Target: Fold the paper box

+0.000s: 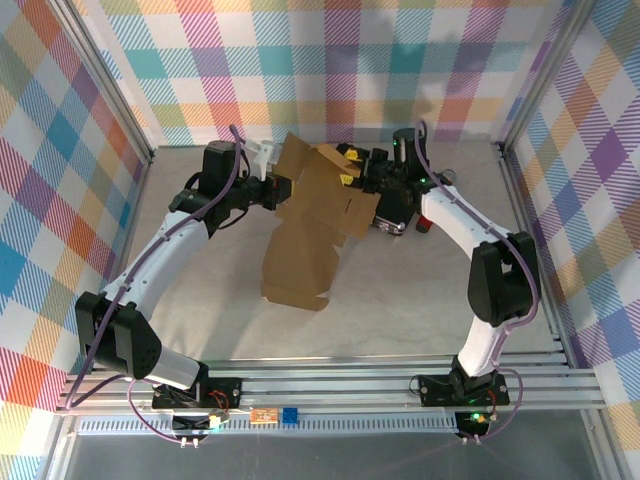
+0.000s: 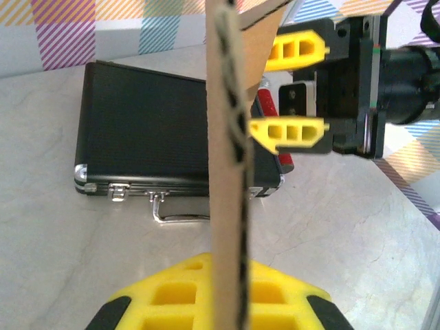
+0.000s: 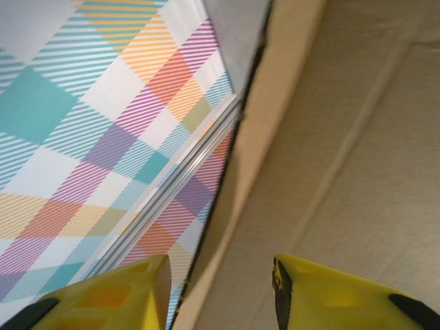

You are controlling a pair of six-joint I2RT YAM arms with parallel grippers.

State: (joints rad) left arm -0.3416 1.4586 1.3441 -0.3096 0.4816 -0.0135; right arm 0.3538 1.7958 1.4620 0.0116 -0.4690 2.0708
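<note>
At desk point(image 1: 430, 290) rear, left claw point(image 1: 277, 190) pinches paper box point(image 1: 305, 250) left edge; right claw point(image 3: 220, 282) half-open astride its right flap edge

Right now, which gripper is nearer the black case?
Right. The right gripper sits close by one end of the black case; the left gripper, shut on the paper box, is farther off on its opposite side.

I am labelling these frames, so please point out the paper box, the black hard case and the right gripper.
paper box point(image 1: 305, 255): top external view, on its large lower panel.
black hard case point(image 2: 144, 130): left wrist view, on its dark ribbed lid.
right gripper point(image 2: 275, 89): left wrist view, midway between its yellow fingertips.
</note>
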